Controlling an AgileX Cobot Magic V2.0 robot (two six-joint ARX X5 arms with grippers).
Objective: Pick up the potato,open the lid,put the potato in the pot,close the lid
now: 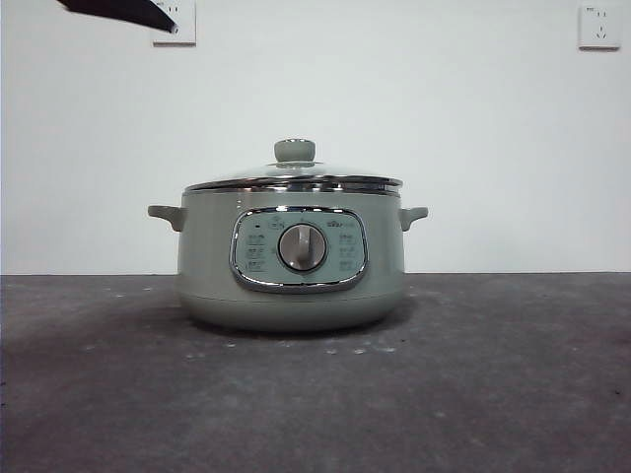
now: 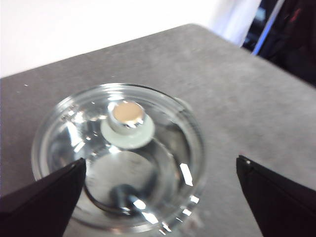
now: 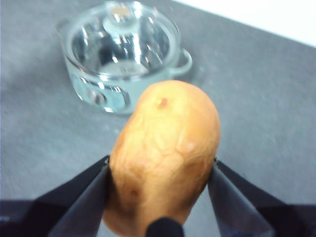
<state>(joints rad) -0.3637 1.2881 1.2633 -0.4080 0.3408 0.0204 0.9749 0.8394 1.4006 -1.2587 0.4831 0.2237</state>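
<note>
**Potato held aloft, lid on the pot**

The right gripper [image 3: 160,170] has its two black jaws pressed against opposite flanks of the potato [image 3: 165,153], which fills the space between them and is carried clear of the table. In the right wrist view the orange-brown lump hangs above bare grey tabletop, apart from the pot [image 3: 123,59], which sits farther off with its control panel turned toward this camera.

The left gripper [image 2: 160,185] has its jaws spread wide and grips nothing. It hovers above the lid [image 2: 118,158], and the pale green knob [image 2: 127,117] lies beyond the gap between the jaws rather than inside it; neither jaw touches the glass or the knob.

In the front view the lid [image 1: 294,179] rests closed on the pot [image 1: 291,261], its metal rim seated level on the pot's top edge, knob upright at the centre. The pot stands on the dark grey table [image 1: 513,374], dial and chrome-framed panel facing forward, one small handle on each side. A black arm tip [image 1: 123,12] shows at the upper left corner, before a white wall with two sockets [image 1: 599,26].
</note>
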